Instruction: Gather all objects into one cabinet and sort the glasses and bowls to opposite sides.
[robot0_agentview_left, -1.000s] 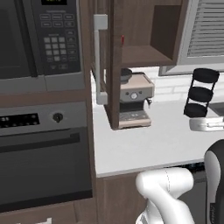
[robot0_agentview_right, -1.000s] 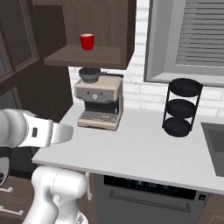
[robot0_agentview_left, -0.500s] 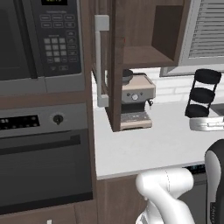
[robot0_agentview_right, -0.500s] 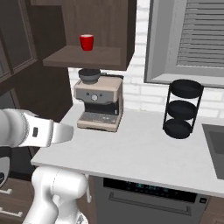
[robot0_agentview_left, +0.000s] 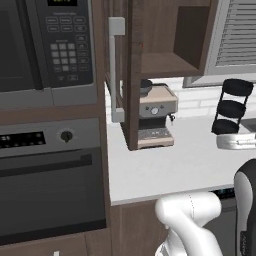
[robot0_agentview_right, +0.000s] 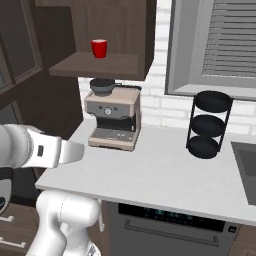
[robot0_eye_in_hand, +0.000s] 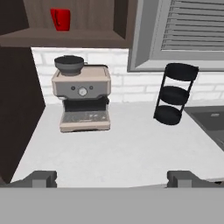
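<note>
Standing upright, small red cup (robot0_agentview_right: 99, 48), on cabinet shelf (robot0_agentview_right: 95, 65)

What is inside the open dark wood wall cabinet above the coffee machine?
One small red cup stands on the dark brown wooden cabinet's shelf, toward its left in the right base view. The shelf's far left is empty.
</note>
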